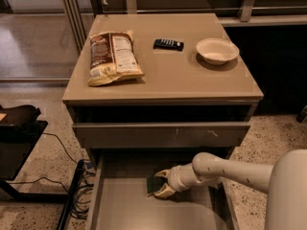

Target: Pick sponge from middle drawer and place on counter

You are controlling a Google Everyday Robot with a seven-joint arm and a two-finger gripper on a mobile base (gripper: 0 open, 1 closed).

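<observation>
The dark green sponge (153, 185) lies near the back of the pulled-out middle drawer (129, 210), low in the camera view. My gripper (161, 183) reaches in from the right on a white arm. Its two pale fingers (164, 192) sit on either side of the sponge and press on it, close to the drawer floor. The beige counter (172, 78) tops the cabinet above.
On the counter lie a chip bag (112, 56) at left, a black remote (168, 44) at the back middle and a white bowl (217, 50) at right. A scratched drawer front (163, 134) overhangs the open drawer. Cables (79, 176) and a black stand (19, 128) are on the left.
</observation>
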